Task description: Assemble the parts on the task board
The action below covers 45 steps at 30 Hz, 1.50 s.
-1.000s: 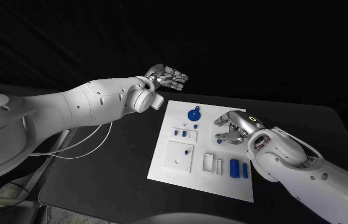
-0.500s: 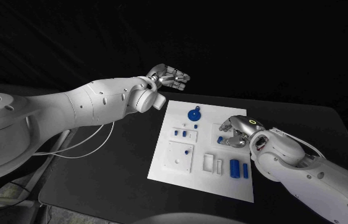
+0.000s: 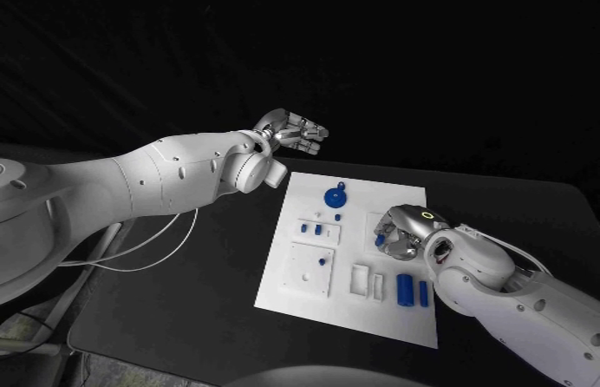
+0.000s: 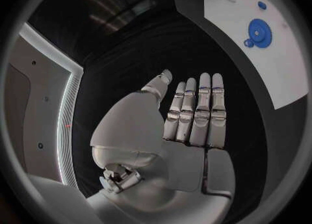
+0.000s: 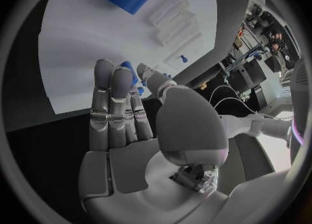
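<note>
Over the right half of the task board (image 3: 328, 305), the right hand (image 3: 402, 230) is lowered, its fingers (image 5: 111, 96) curled in toward the thumb above the white surface; whether a part is pinched cannot be told. A small blue part (image 5: 129, 71) is seen just past the fingertips. Two blue cylinders (image 3: 412, 291) lie near the wrist, and a blue gear (image 3: 335, 198) sits at the board's far end. Beyond the board's far corner, above the black desk (image 3: 187, 300), the left hand (image 3: 295, 134) is raised, released, nothing held.
</note>
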### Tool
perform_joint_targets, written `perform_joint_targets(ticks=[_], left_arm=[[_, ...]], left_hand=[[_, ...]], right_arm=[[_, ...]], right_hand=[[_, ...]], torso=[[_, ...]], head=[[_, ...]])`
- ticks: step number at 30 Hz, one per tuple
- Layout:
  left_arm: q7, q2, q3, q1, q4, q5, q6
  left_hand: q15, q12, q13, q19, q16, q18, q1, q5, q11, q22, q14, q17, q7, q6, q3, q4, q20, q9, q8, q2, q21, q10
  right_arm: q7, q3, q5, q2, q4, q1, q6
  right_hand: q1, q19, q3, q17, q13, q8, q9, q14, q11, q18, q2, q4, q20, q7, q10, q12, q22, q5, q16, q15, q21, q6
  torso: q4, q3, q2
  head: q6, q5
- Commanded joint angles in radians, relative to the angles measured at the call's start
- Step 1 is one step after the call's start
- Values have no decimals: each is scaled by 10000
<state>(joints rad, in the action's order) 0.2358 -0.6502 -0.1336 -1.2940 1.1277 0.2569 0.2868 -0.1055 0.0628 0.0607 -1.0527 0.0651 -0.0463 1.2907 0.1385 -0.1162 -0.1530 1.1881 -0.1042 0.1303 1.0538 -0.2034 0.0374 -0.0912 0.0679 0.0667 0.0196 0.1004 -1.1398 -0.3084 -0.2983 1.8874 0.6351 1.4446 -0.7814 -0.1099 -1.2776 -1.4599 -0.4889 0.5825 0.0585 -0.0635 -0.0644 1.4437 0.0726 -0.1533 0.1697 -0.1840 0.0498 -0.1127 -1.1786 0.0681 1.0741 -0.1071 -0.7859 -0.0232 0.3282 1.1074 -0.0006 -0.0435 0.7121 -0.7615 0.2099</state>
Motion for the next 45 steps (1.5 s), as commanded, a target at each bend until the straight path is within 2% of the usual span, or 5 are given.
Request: perform_joint_targets(ticks=[1, 16, 27, 38, 45], left_arm=[[101, 29, 7, -10, 0, -62, -165], [64, 25, 6, -10, -8, -62, -194], [43, 16, 6, -10, -7, -62, -211], [79, -23, 6, -8, 0, -62, -196], [121, -54, 6, -6, -41, -63, -170]], left_hand=[[-13, -30, -12, -29, -21, -43, -12, -59, -38, 8, 23, -9, 12, -7, 58, 2, 2, -10, -17, -12, 42, -27], [-9, -30, -12, -32, -21, -39, -15, -67, -39, 23, 36, -16, 15, -5, 75, -13, 7, -10, -16, -18, 54, -26], [-9, -30, -12, -32, -21, -39, -15, -67, -39, 23, 36, -16, 15, -5, 75, -13, 7, -10, -16, -18, 54, -26], [-9, -30, -11, -35, -21, -38, -36, -134, -39, 48, 41, -23, 11, -3, 99, -50, 8, -10, -16, -35, 72, -23], [-8, -31, -12, -38, -22, -39, -22, -146, -40, 53, 40, -24, 12, -4, 110, -46, 9, -10, -17, -34, 75, -23]], right_arm=[[170, 48, 209, -51, -51, 1, -71], [126, 290, 304, -164, -260, 0, -153], [32, 472, 468, -366, -559, 1, -844], [198, 468, 541, -331, -532, 4, -1527], [289, 217, 416, -204, -241, 3, -1662]], right_hand=[[114, -88, -258, 23, 0, 12, 7, 40, -18, 163, -36, -3, 31, 19, -136, -34, 51, 147, -59, -64, 37, 107], [166, -52, -952, 41, 7, 8, -2, 7, -184, 248, -217, 50, 140, 110, -688, -30, 295, 529, -103, -191, 58, 608], [99, -91, -1020, 95, 27, -20, -72, 23, -435, 396, -481, 41, 335, 288, -1386, 6, 441, 546, -117, -389, 76, 1332], [197, -137, -1481, 169, 38, -14, -162, 57, -556, 481, -616, -56, 454, 378, -1797, -15, 611, 569, -108, -485, 96, 1716], [178, -133, -1480, 204, 36, -15, -169, 60, -574, 497, -634, -78, 478, 392, -1858, -30, 668, 586, -104, -500, 90, 1762]], torso=[[-8, 9, 6], [-1, 17, 4], [-4, 9, 1], [1, -18, -13], [-11, 4, -9]], head=[[-13, 10], [-41, 27], [-74, 20], [-93, 41], [-37, 14]])
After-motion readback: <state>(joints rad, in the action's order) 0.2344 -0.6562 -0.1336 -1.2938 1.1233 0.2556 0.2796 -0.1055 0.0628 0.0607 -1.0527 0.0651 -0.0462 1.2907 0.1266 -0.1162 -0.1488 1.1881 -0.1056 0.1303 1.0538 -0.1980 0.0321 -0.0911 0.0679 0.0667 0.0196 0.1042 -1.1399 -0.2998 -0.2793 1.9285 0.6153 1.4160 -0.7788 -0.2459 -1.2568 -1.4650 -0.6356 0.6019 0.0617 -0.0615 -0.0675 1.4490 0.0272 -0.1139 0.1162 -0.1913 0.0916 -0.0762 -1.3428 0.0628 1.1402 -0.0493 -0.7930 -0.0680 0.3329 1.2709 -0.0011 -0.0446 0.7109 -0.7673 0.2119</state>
